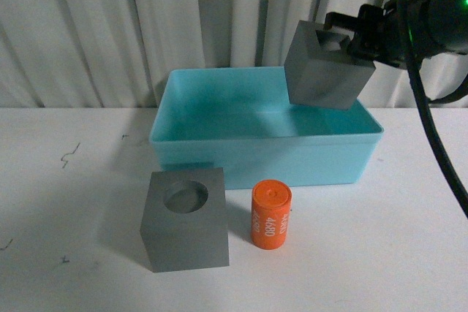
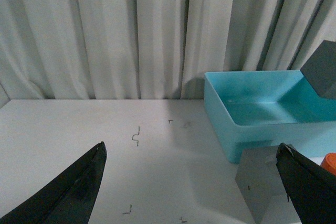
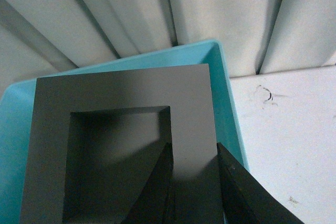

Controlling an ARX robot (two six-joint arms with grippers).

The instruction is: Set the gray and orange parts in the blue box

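Observation:
My right gripper is shut on the gray cube with the rectangular recess and holds it tilted above the right end of the blue box. In the right wrist view its fingers pinch one wall of that cube, one finger inside the recess, over the box. The gray cube with the round recess and the orange cylinder stand on the table in front of the box. My left gripper is open and empty, well above the table, near that cube.
A white table with small dark marks carries everything. A pleated white curtain hangs right behind the box. The box holds nothing inside. A black cable hangs from the right arm.

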